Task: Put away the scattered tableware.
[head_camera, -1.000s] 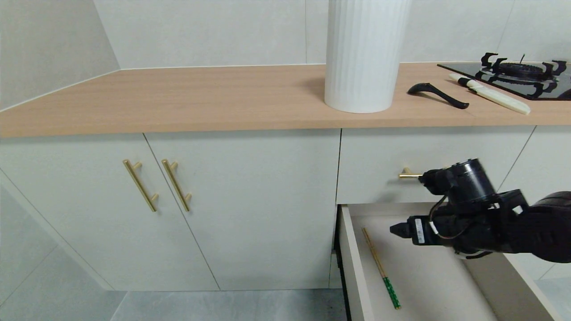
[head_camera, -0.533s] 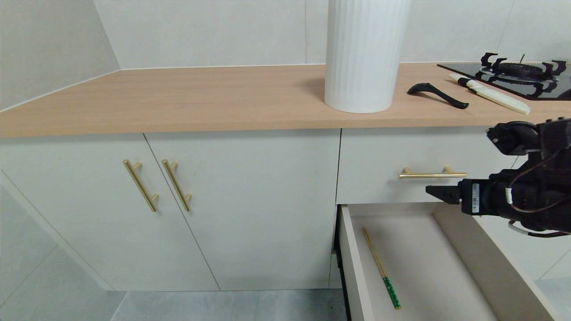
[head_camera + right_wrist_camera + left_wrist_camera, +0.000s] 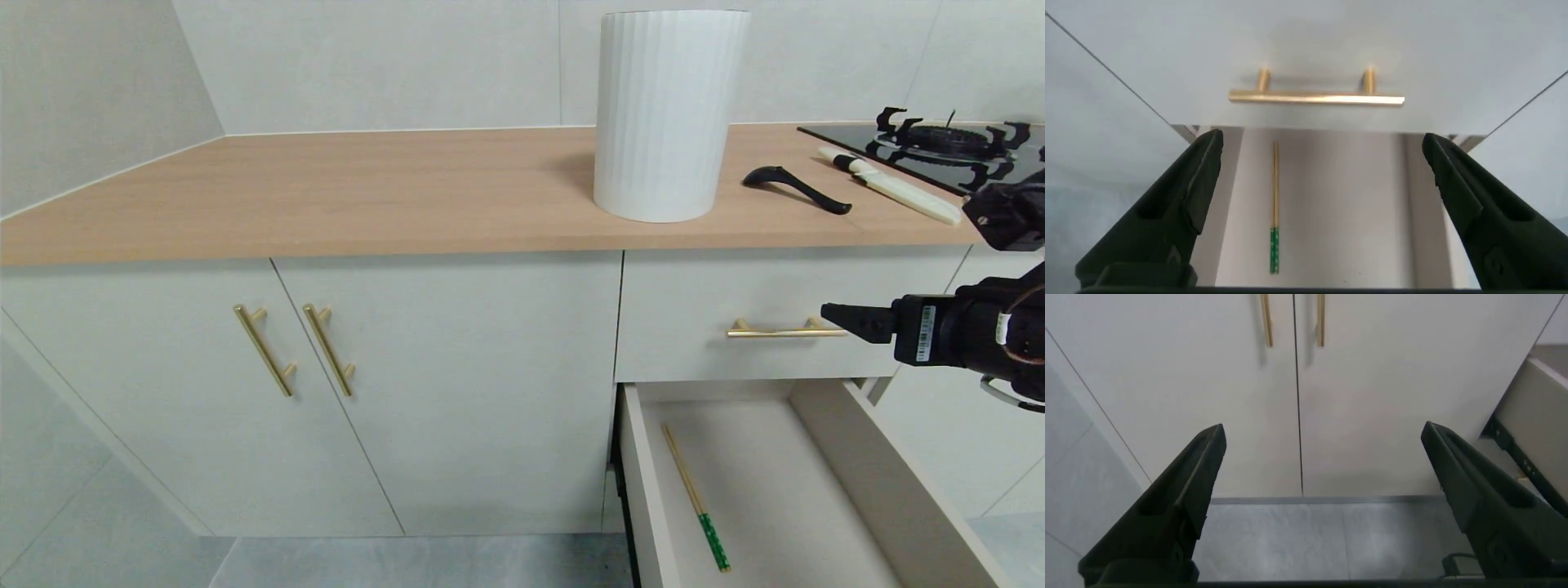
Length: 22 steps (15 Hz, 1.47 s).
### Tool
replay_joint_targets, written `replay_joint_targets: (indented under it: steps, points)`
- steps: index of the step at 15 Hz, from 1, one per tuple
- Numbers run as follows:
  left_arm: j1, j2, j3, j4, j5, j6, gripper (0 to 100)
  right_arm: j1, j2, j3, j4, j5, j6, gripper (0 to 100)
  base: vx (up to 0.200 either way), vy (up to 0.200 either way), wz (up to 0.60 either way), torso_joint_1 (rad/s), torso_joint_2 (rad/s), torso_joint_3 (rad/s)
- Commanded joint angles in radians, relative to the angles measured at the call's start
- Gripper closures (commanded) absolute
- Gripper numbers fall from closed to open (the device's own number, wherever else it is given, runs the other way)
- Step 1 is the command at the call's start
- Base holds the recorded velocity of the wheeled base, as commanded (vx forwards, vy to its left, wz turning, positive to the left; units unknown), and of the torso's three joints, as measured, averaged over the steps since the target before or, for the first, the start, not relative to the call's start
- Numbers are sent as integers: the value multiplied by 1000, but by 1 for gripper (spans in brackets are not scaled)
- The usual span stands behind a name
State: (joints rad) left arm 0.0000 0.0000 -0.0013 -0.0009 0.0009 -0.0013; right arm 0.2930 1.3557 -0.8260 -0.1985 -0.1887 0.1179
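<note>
Since the black spoon and the knife lie on the counter, up and beyond the right claw, which hangs spread and empty before the drawer handle, that arm is nearer; the spoon's handle slants toward it

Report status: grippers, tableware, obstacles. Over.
Left gripper open, empty. Right gripper open, empty, near handle. Chopsticks in open drawer; spoon, knife on counter. Canister beside spoon.
</note>
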Motion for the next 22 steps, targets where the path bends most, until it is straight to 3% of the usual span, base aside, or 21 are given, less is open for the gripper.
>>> replay_joint_targets:
  steps: [1,13,19,20,22]
  points:
    - [0,0,1,1,1,0,0,-2,-1,4,2,0,0,0,0,0,0,90,-178,-281]
    - [0,0,1,1,1,0,0,-8,14,16,2,6,-12,0,0,0,0,182,-478,-286]
    - [0,0,1,1,1,0,0,-51,71,7,-45,9,-87,0,0,0,0,53,-125,-68]
    - [0,0,1,1,1,0,0,-97,154,-21,-176,51,-129,0,0,0,0,0,0,0]
    - [0,0,1,1,1,0,0,-133,184,-70,-196,166,-149,0,0,0,0,0,0,0]
